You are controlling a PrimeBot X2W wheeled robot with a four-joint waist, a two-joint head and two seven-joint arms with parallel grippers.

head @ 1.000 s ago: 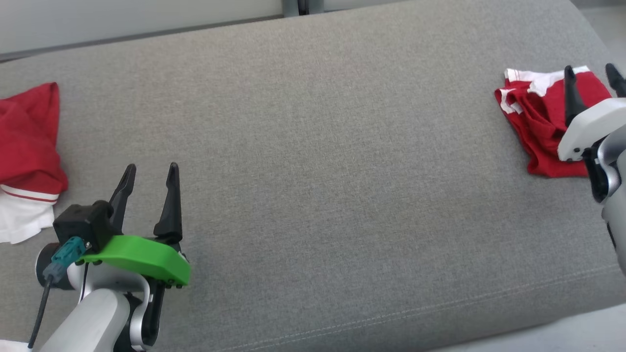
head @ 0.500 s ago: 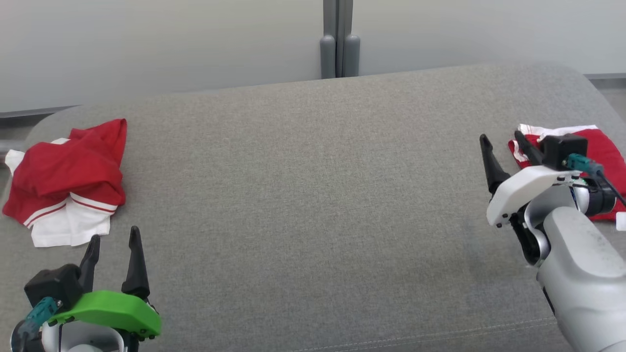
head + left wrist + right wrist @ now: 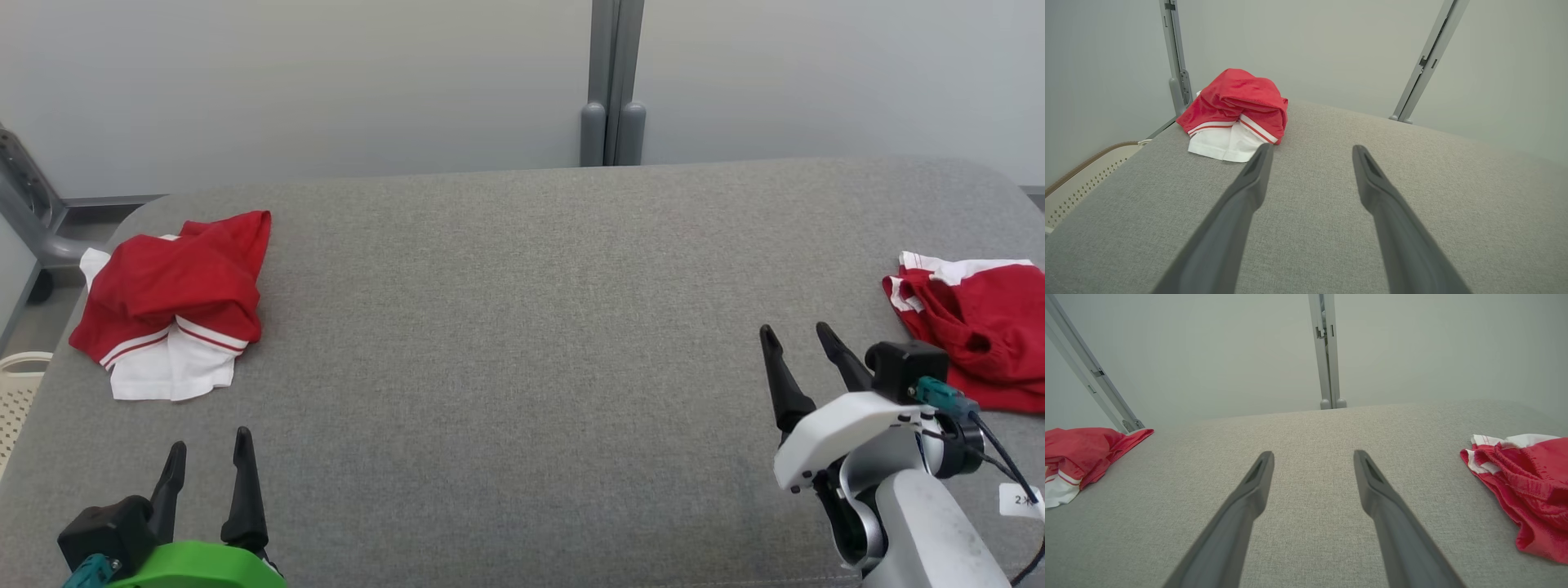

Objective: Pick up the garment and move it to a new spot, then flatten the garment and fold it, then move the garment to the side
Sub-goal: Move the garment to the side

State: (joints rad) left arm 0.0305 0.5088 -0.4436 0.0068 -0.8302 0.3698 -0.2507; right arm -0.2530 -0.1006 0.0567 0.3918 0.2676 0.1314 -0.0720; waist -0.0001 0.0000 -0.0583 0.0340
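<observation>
a: how do the hands stand?
b: left hand (image 3: 210, 438) at the near left, fingers apart, empty. right hand (image 3: 794, 327) at the near right, also spread, gripping nothing.
a: and the garment?
b: a crumpled red and white garment (image 3: 175, 302) lies on the grey table (image 3: 522, 327), beyond the left hand. a second red garment (image 3: 980, 327) lies at the right edge, near the right hand, not touching.

I logged the cushion (image 3: 522, 327) as plain mid-grey weave. The left garment (image 3: 175, 314) was red with a white band and thin red stripes. The right garment (image 3: 980, 335) was red with white trim. The left gripper (image 3: 210, 445) had black fingers and a green cover (image 3: 196, 563). The right gripper (image 3: 793, 328) had black fingers, a white cover (image 3: 841, 433) and a teal plug (image 3: 939, 394). The wall (image 3: 326, 82) was pale grey. The basket (image 3: 16, 392) looked cream, possibly dotted.
</observation>
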